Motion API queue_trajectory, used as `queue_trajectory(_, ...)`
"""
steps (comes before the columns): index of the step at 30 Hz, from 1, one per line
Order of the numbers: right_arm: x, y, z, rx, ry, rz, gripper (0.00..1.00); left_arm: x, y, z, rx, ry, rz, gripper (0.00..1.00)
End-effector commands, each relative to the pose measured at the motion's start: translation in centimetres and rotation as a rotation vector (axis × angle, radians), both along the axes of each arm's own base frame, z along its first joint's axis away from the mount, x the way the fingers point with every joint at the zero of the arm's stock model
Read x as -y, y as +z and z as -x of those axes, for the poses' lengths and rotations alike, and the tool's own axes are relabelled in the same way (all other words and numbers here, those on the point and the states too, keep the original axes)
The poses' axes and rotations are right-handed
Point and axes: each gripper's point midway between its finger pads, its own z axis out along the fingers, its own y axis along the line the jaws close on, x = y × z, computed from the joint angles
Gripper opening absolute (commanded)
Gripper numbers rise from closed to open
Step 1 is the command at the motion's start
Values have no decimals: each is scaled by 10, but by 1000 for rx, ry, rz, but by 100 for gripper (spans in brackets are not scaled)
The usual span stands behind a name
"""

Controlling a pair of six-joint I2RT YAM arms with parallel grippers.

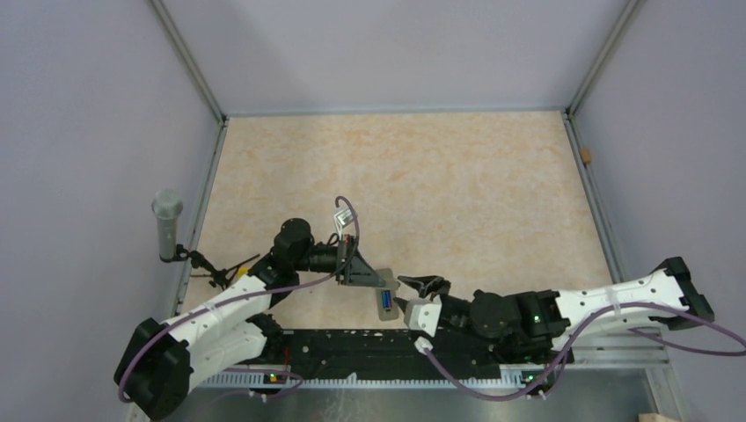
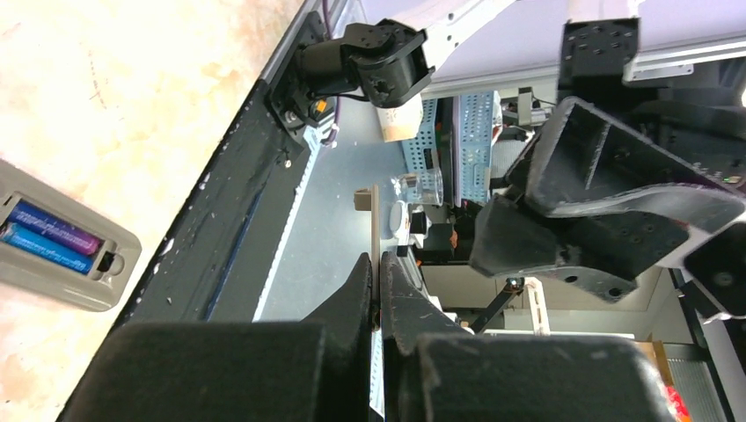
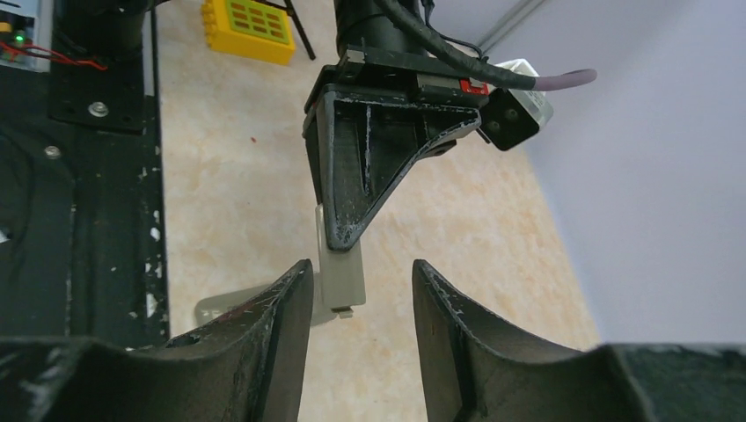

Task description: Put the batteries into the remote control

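Note:
The remote control lies grey back up near the front rail, its compartment open. Both blue batteries sit side by side inside it; the remote is at the left of the left wrist view. My left gripper is shut on the small grey cover piece, which shows edge-on between its fingers, held well above the table beside the remote. My right gripper is open and empty, its fingers either side of the hanging cover without touching it; it sits right of the remote.
A yellow block lies on the table behind the left arm. The black base rail runs along the near edge. A grey microphone-like post stands at the left wall. Frame walls enclose the table.

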Motion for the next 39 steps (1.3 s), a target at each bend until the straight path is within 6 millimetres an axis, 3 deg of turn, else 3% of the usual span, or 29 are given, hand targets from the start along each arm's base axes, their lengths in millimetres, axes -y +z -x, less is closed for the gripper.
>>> queue_trajectory(1, 14, 3, 10, -190, -13, -17, 48, 1, 1, 1, 64, -37, 3, 0)
queue_trajectory(4, 19, 9, 8, -231, -30, -52, 56, 0, 0, 3, 80, -50, -1, 0)
queue_trajectory(12, 19, 17, 10, -388, 42, -102, 57, -3, 6, 11, 126, -102, 11, 0)
queue_trajectory(16, 10, 12, 2, -418, 43, -78, 56, -4, 12, 15, 152, -123, 15, 0)
queue_trajectory(22, -9, 5, 6, -405, 94, -37, 57, -5, 16, 17, 161, -139, 26, 0)
queue_trajectory(31, -17, -9, -2, -388, 81, 0, 59, -6, 16, 21, 162, -157, 35, 0)
queue_trajectory(39, -22, -20, -8, -372, 59, 39, 52, -7, 22, 23, 165, -164, 50, 0)
